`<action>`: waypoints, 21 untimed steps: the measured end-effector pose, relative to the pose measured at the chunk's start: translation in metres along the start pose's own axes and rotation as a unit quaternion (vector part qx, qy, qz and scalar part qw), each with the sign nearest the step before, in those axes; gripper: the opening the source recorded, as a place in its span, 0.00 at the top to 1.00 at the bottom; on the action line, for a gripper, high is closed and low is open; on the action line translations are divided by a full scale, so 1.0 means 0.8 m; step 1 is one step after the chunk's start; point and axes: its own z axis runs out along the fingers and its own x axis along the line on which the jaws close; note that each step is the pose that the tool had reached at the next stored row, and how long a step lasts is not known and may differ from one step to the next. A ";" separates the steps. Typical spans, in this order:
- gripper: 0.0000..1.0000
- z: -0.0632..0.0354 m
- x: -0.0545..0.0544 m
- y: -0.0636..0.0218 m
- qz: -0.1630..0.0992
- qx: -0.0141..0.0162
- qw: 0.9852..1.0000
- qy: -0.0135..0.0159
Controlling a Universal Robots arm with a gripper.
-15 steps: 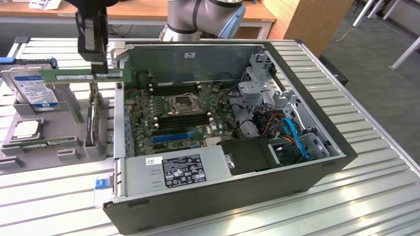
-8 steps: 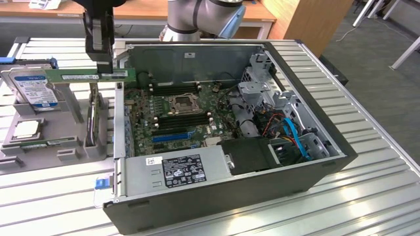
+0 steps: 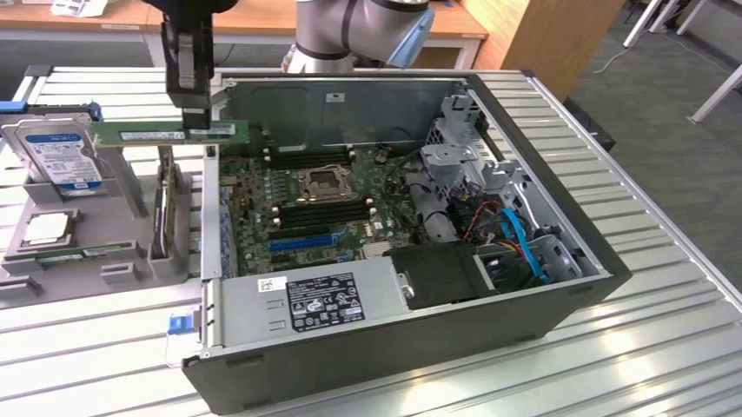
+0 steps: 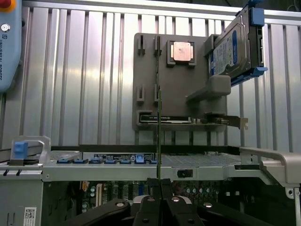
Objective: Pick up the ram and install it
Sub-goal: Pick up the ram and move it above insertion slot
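**Exterior view, foreground.** An open computer case (image 3: 406, 356) lies on its side on a slatted metal desk (image 3: 661, 347). The case's near wall hides the lowest strip of the interior. Nearest inside is a power supply (image 3: 313, 300) with a black-and-white label. Beyond it lies the motherboard (image 3: 308, 204). Towards the exterior view's right, blue cables (image 3: 524, 248) run among metal cages whose detail is hard to make out.

**Middle ground.** On the exterior view's left, beside the case, a grey holder (image 3: 69, 256) carries a processor chip (image 3: 47, 228) and an upright hard drive (image 3: 52, 156) with a blue-and-white label. The holder runs to the frame's edge and is cut off there. Above the holder, just beside the case's left wall, the black pincer (image 3: 195, 120) is clamped tight on the ram (image 3: 134, 132). The stick is held level in the air, apart from both holder and motherboard. The fingers cover part of the stick near its case-side end, and the frame's top crops the pincer's upper body.

**Wrist view.** The pincer (image 4: 160, 186) grips the ram (image 4: 159, 132), seen edge-on as a thin line, so its faces cannot be read. Past it are the holder (image 4: 146, 70) and the hard drive (image 4: 230, 47).

**Background.** The arm's base (image 3: 360, 30) is cropped at the top. Behind it stand wooden furniture (image 3: 545, 39) and a grey floor (image 3: 672, 78).
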 end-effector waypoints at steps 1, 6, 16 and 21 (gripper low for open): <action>0.88 0.000 0.000 -0.001 0.000 0.000 1.000 0.000; 0.88 -0.001 0.000 -0.008 0.000 0.000 1.000 0.000; 0.88 -0.003 0.000 -0.024 0.000 -0.001 1.000 0.000; 0.88 -0.003 0.000 -0.032 0.000 -0.002 1.000 0.000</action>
